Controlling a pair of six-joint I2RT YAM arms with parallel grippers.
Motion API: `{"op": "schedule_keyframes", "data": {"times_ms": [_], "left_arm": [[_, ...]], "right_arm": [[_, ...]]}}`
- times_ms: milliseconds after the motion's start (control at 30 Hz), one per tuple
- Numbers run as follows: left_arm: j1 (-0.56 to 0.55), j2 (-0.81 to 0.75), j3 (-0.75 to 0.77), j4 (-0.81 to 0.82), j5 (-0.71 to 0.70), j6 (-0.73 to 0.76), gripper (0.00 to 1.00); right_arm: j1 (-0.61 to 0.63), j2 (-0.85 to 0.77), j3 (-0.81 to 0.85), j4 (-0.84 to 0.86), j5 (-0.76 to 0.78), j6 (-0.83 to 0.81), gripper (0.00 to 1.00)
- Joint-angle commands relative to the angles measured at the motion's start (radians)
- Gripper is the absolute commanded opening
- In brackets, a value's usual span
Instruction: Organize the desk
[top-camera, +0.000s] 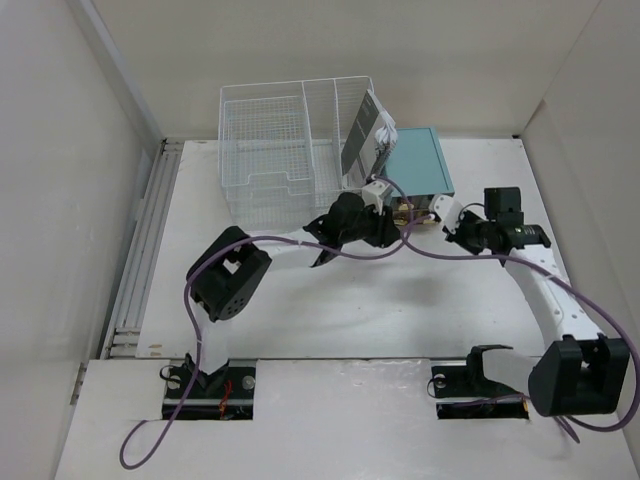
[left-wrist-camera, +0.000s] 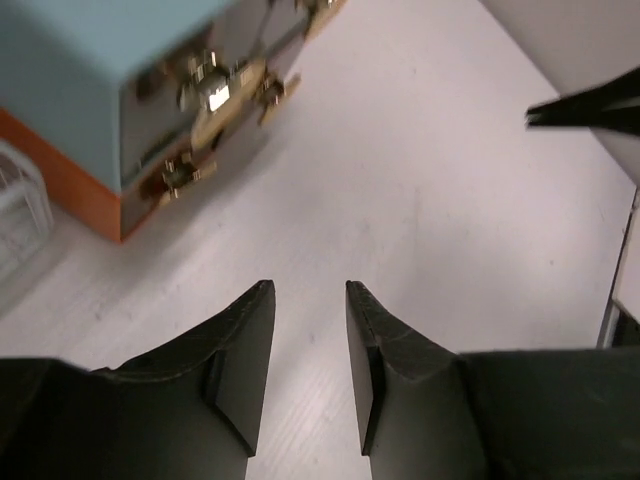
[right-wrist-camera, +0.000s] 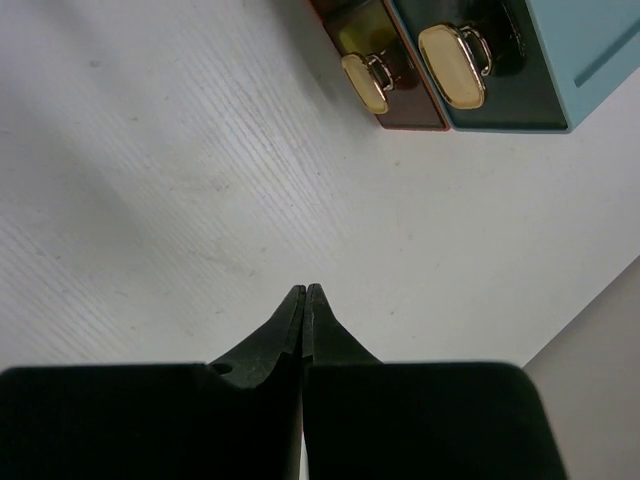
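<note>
I count two claws over the one white bench (top-camera: 300, 320), which spreads beneath both of them. My left claw (left-wrist-camera: 308, 290) is released, its two fingers parted with nothing between them. The single teal drawer box (left-wrist-camera: 80, 60) sits ahead and to the right of it, apart from the fingers. My right claw (right-wrist-camera: 303, 290) is clenched on nothing, tips pressed together, and ahead of it to the left I see two brass pulls (right-wrist-camera: 455, 65) on that box's front. One wire organiser (top-camera: 280, 140) stands beyond the left claw, just beside the box.
</note>
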Motion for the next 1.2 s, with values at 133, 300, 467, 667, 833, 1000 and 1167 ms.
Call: {"op": "schedule_keyframes", "data": {"times_ms": [133, 300, 467, 667, 833, 1000, 1167], "left_arm": [[-0.058, -0.217, -0.19, 0.062, -0.005, -0.005, 0.39], [-0.071, -0.429, -0.313, 0.045, -0.129, 0.016, 0.61], [-0.071, -0.639, -0.359, -0.035, -0.367, 0.016, 1.0], [-0.071, -0.887, -0.306, -0.271, -0.539, 0.033, 1.0], [-0.053, -1.05, -0.29, -0.422, -0.573, 0.142, 1.0], [-0.043, -1.265, -0.391, -0.485, -0.513, 0.245, 1.0], [-0.025, -1.403, -0.52, -0.506, -0.617, 0.239, 1.0]], "right_arm": [[-0.018, -0.146, 0.081, -0.151, -0.19, -0.011, 0.01], [-0.018, -0.264, 0.116, -0.221, -0.325, -0.047, 0.14], [-0.018, -0.454, 0.058, 0.118, -0.243, 0.373, 1.0], [-0.018, -0.545, 0.036, 0.437, -0.106, 0.9, 1.0], [-0.018, -0.545, 0.087, 0.392, -0.019, 1.058, 1.0], [-0.028, -0.607, -0.025, 0.411, -0.081, 1.038, 1.0], [-0.06, -0.7, -0.137, 0.478, -0.082, 1.074, 1.0]]}}
